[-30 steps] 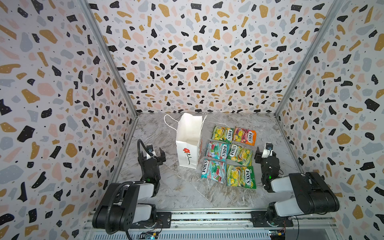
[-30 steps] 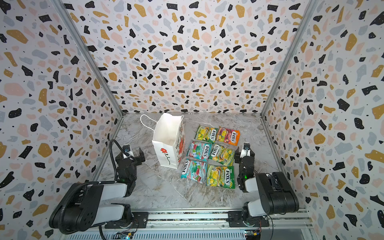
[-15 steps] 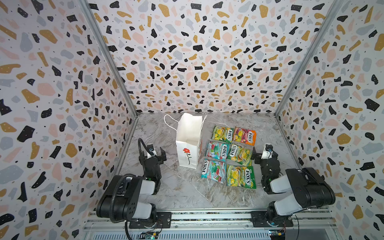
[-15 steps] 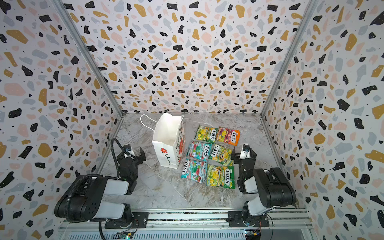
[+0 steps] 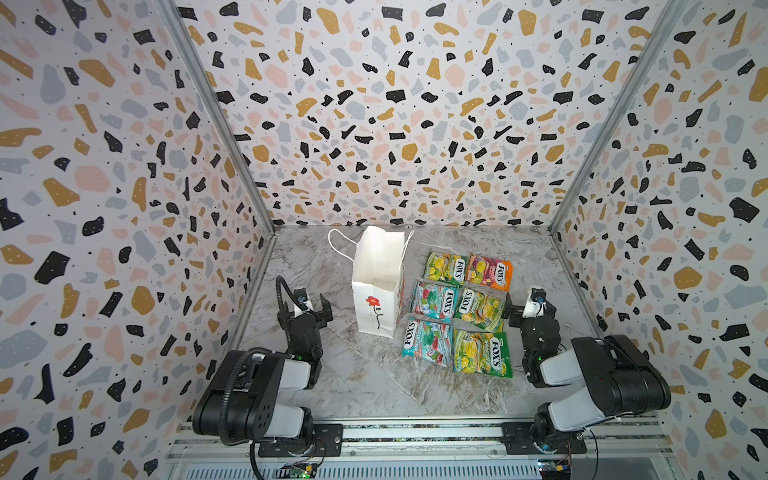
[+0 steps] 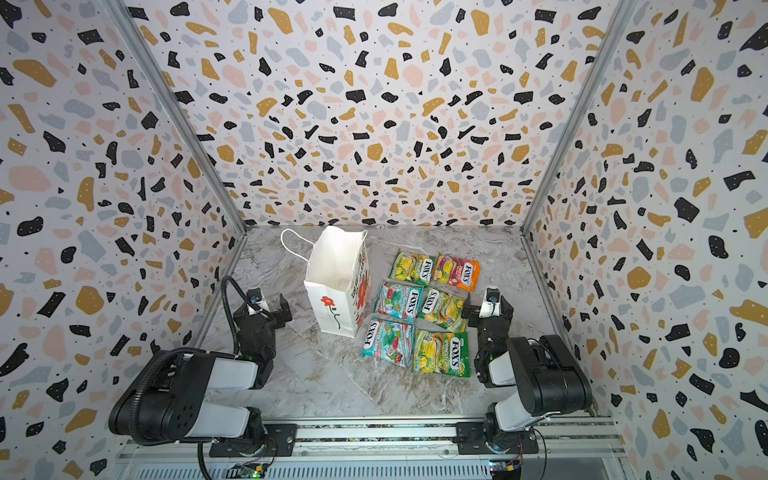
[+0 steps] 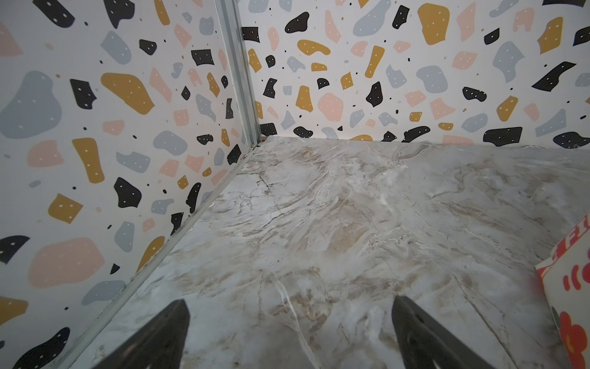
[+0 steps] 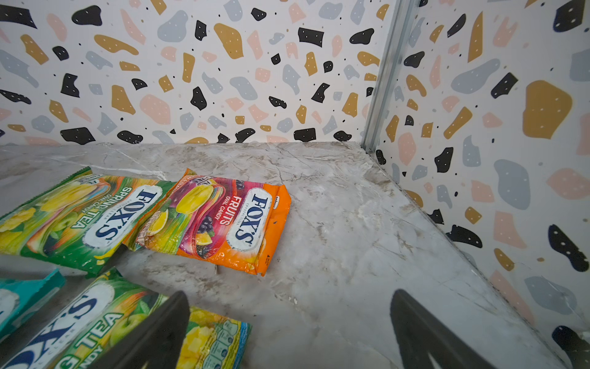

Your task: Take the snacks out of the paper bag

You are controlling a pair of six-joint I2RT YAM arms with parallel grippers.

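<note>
1. Bag: paper bag (image 5: 376, 291) stands upright on the table (image 5: 353, 386), left of centre, mouth open to the top. Cord handles (image 5: 338, 245) flop outward at the far side. Red flower drawing (image 5: 372, 301) faces the robot bases.
2. Snacks (image 5: 457, 309): all six are out of the bag and lie flat on the table just right of it, in two columns of three rows. Both top views agree.
3. Column beside the bag, far to near: far green-yellow packet (image 5: 444, 268), middle teal-red packet (image 5: 434, 300), near teal-red packet (image 5: 428, 341).
4. Outer column, far to near: orange packet (image 5: 489, 272), middle green-yellow packet (image 5: 480, 309), near green-yellow packet (image 5: 482, 353). In the right wrist view the orange packet meets the far green-yellow packet at their shared edge.
5. Left tool (image 5: 305, 309): jaws spread wide, nothing between them. It sits low over bare table left of the bag, apart from it. The left wrist view catches only a red-printed corner of the bag.
6. Right tool (image 5: 530, 307): jaws spread wide, nothing held, just right of the middle green-yellow packet. In the right wrist view one finger (image 8: 153, 335) sits in front of that packet's end; cannot tell if they touch.
</note>
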